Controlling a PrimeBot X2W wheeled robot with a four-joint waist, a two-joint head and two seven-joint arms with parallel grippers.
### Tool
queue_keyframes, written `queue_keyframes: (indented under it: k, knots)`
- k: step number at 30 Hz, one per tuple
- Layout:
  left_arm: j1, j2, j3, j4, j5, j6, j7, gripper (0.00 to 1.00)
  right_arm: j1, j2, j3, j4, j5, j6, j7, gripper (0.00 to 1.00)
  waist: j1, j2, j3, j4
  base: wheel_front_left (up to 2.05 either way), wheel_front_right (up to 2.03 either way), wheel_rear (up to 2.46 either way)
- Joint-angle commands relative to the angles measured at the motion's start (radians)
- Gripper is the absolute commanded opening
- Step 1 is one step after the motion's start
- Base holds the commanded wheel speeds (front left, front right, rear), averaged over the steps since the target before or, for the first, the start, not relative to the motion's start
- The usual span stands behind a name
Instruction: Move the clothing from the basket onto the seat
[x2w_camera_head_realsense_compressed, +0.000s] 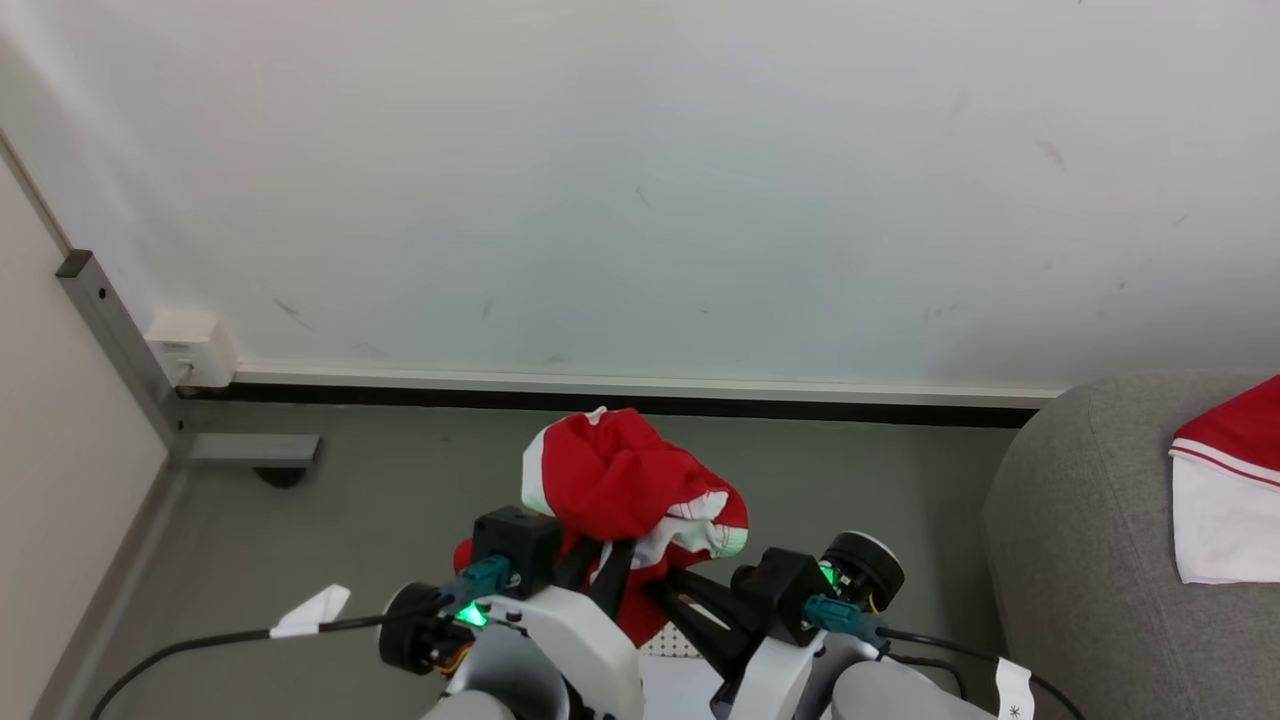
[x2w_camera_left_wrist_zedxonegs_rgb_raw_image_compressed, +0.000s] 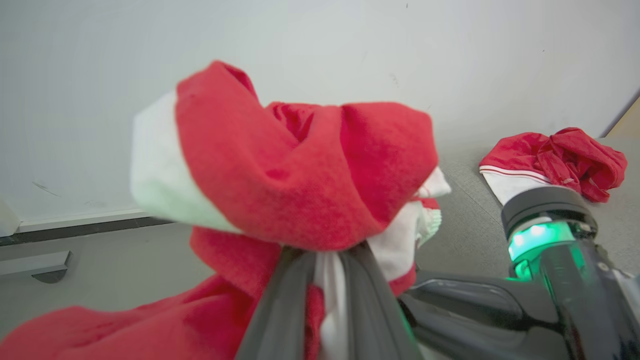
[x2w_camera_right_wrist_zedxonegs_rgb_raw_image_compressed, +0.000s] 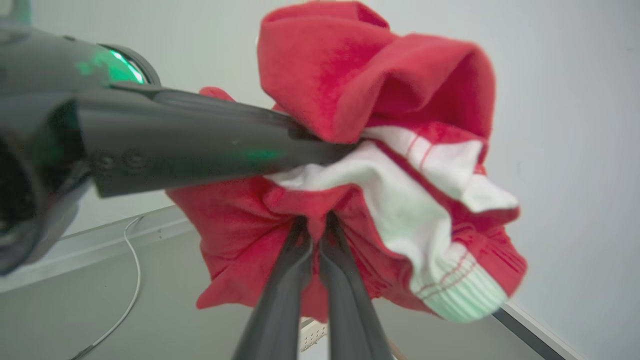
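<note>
With both arms raised close in front of me, I judge the step in hand to be the carry. A bunched red and white fabric garment (x2w_camera_head_realsense_compressed: 625, 480) with striped trim hangs clear of the floor, pinched from below. The next move calls for the left gripper to let go while the right keeps its pinch on the bundle.

On inspection, the left gripper (x2w_camera_left_wrist_zedxonegs_rgb_raw_image_compressed: 327, 252) has its dark fingers nearly together, clamped on a white fold at the underside of the bundle. The right gripper (x2w_camera_right_wrist_zedxonegs_rgb_raw_image_compressed: 315, 225) is pressed all but closed, nipping a red fold near the ribbed white cuff. The two grips sit close together.

Directly beneath, a corner of the perforated white plastic laundry basket (x2w_camera_right_wrist_zedxonegs_rgb_raw_image_compressed: 311, 336) shows. I cannot tell whether it holds anything more.

Further off to my right stands the large grey woven-fabric sofa (x2w_camera_head_realsense_compressed: 1080, 560), with a second red and white garment (x2w_camera_head_realsense_compressed: 1225, 500) lying on it. Beyond are the grey floor (x2w_camera_head_realsense_compressed: 400, 500) and the pale wall (x2w_camera_head_realsense_compressed: 640, 180).
</note>
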Motion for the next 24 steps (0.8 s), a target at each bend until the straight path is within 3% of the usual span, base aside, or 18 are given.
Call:
queue_keyframes:
  k: [1, 22, 23, 24]
  knots:
    - [-0.004, 0.004, 0.0, 0.005, -0.007, 0.0, -0.003, 0.0, -0.014, 0.006, -0.006, -0.011, 0.009, -0.002, -0.005, 0.0, -0.0001, 0.0, 0.0, -0.001, 0.0, 0.0, 0.0]
    - [-0.011, 0.013, 0.011, 0.014, -0.014, 0.019, -0.025, 0.0, 0.006, 0.005, -0.055, -0.024, -0.011, -0.003, -0.006, 0.0, -0.0001, 0.0, 0.012, -0.032, 0.0, 0.0, 0.0]
    - [-0.013, 0.013, 0.01, 0.014, -0.01, 0.021, -0.027, 0.27, 0.008, 0.005, -0.055, -0.023, -0.012, -0.003, -0.006, 0.0, -0.0001, 0.0, 0.013, -0.033, 0.0, 0.0, 0.0]
    - [-0.014, 0.015, 0.008, 0.013, -0.004, 0.022, -0.03, 0.66, 0.009, 0.003, -0.056, -0.023, -0.011, -0.003, -0.006, 0.0, -0.0001, 0.0, 0.013, -0.034, 0.0, 0.0, 0.0]
